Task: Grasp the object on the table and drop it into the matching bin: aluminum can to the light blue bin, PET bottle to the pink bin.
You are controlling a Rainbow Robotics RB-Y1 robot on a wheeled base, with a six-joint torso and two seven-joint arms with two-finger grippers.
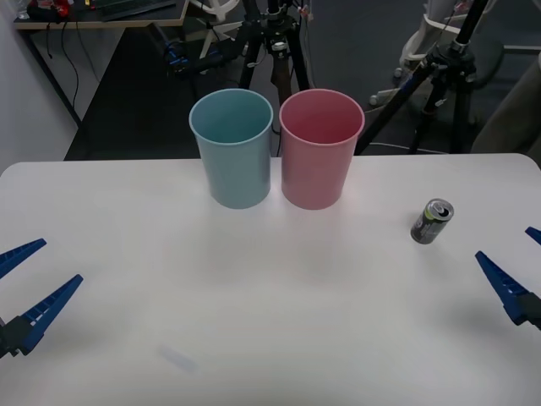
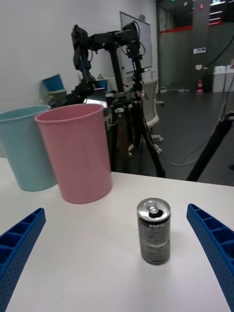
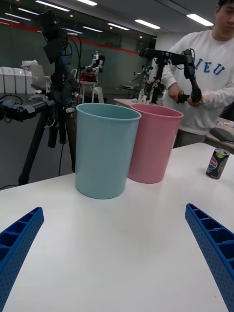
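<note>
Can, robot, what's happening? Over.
Both pincers open, left parked, right facing can. Can upright on table, untouched. Nothing in the way.

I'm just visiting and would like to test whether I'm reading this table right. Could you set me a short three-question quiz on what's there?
1. True or false: the small dark grey aluminum can with the silver top lies on its side on the wide white table.
2. Which gripper is nearer the can? A) left gripper B) right gripper
3. Fill in: seen from the front, the tall light blue plastic bin stands to the ___ of the tall pink plastic bin.

Key:
1. False: it stands upright.
2. B: the can sits ahead of its open blue fingers.
3. Left, side by side.
</note>
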